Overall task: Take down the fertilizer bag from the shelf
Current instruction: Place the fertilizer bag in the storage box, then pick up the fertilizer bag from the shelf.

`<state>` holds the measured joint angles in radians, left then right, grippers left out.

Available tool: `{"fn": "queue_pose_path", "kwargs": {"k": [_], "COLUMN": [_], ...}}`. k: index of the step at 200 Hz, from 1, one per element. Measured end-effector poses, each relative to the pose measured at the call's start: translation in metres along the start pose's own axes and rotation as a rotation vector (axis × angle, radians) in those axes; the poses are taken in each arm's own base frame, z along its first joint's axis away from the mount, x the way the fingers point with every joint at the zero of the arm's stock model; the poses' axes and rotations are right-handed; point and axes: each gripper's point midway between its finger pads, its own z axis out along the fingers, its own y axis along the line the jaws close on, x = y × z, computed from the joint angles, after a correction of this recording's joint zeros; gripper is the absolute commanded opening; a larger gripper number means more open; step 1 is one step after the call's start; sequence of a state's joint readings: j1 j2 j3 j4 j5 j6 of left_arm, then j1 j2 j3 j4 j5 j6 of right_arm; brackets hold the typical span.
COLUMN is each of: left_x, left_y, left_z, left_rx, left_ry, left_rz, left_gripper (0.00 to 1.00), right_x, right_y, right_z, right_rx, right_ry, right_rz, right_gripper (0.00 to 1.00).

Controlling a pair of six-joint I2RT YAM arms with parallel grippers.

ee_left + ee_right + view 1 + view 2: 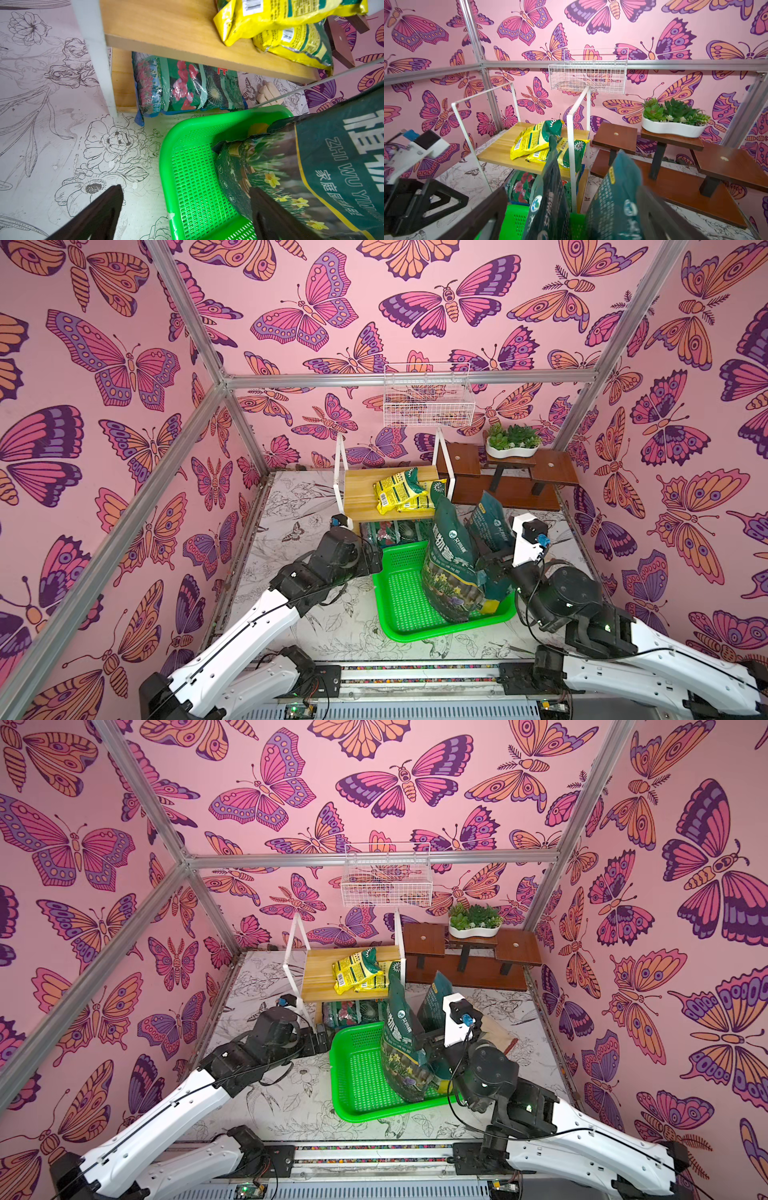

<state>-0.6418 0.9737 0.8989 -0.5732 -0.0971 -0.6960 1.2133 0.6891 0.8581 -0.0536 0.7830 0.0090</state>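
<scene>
Right jaws: stood wide, straddling two dark green fertilizer bags point(548, 207) propped upright in the green basket point(405, 605), apparently set down there. Left jaws: gaped empty, basket rim just ahead.

Butterfly wallpaper point(124, 364) everywhere, pink with purple and orange wings, behind an aluminium frame point(311, 381). A white wire basket point(428, 400) hangs off the back rail. Below it and to the right there's a dark brown plant stand point(465, 466) with a white planter point(513, 451) of succulents point(515, 434) on its middle step. Up front a green tray point(405, 597) sits on the surface point(291, 506), which is covered in sketchy flower line art.
</scene>
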Motion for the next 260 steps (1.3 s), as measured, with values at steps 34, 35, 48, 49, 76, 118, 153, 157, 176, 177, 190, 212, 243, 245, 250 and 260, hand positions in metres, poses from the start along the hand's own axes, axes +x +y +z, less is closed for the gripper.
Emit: {"fn": "queue_pose_path", "kwargs": {"k": [34,35,48,49,76,118,153,157,176,177,190,212,243,245,250,260], "left_x": [0.002,0.002,0.001,0.001,-0.002,-0.002,-0.003,-0.003,-0.005,-0.006,-0.011,-0.024,-0.042,-0.043,-0.045,-0.047], "left_y": [0.001,0.001,0.000,0.000,-0.001,0.008,0.012,0.012,0.010,0.010,0.006,-0.005,-0.018,-0.019,-0.020,-0.021], "left_z": [0.004,0.004,0.003,0.003,-0.003,-0.010,-0.011,-0.011,-0.009,-0.009,-0.009,-0.012,-0.019,-0.019,-0.019,-0.018], "left_rx": [-0.007,-0.007,-0.005,-0.004,0.010,-0.002,-0.019,-0.019,-0.023,-0.023,-0.021,-0.008,0.017,0.018,0.020,0.021], "left_ry": [0.013,0.013,0.009,0.009,-0.013,-0.052,-0.069,-0.069,-0.064,-0.064,-0.067,-0.085,-0.124,-0.126,-0.128,-0.130], "left_rz": [0.001,0.001,0.001,0.001,-0.002,-0.008,-0.007,-0.006,0.004,0.005,0.021,0.057,0.090,0.092,0.094,0.096], "left_gripper": [1.00,1.00,1.00,1.00,1.00,1.00,1.00,1.00,1.00,1.00,1.00,1.00,1.00,1.00,1.00,1.00], "right_x": [-0.030,-0.031,-0.046,-0.046,-0.076,-0.102,-0.093,-0.090,-0.079,-0.078,-0.066,-0.050,-0.039,-0.039,-0.037,-0.034], "right_y": [0.015,0.016,0.025,0.025,0.047,0.094,0.116,0.116,0.103,0.102,0.093,0.083,0.070,0.071,0.074,0.078], "right_z": [0.009,0.009,0.016,0.016,0.032,0.065,0.097,0.102,0.123,0.125,0.134,0.143,0.161,0.163,0.166,0.172], "right_rx": [-0.035,-0.035,-0.049,-0.050,-0.084,-0.159,-0.210,-0.211,-0.204,-0.204,-0.202,-0.242,-0.267,-0.271,-0.281,-0.299], "right_ry": [-0.009,-0.010,-0.008,-0.009,-0.004,0.055,0.169,0.187,0.262,0.268,0.319,0.407,0.488,0.494,0.508,0.533], "right_rz": [-0.041,-0.041,-0.061,-0.062,-0.088,-0.118,-0.113,-0.103,-0.049,-0.046,-0.008,0.088,0.184,0.185,0.191,0.196], "right_gripper": [1.00,1.00,1.00,1.00,1.00,0.97,0.90,0.89,0.86,0.86,0.81,0.71,0.64,0.63,0.61,0.57]}}
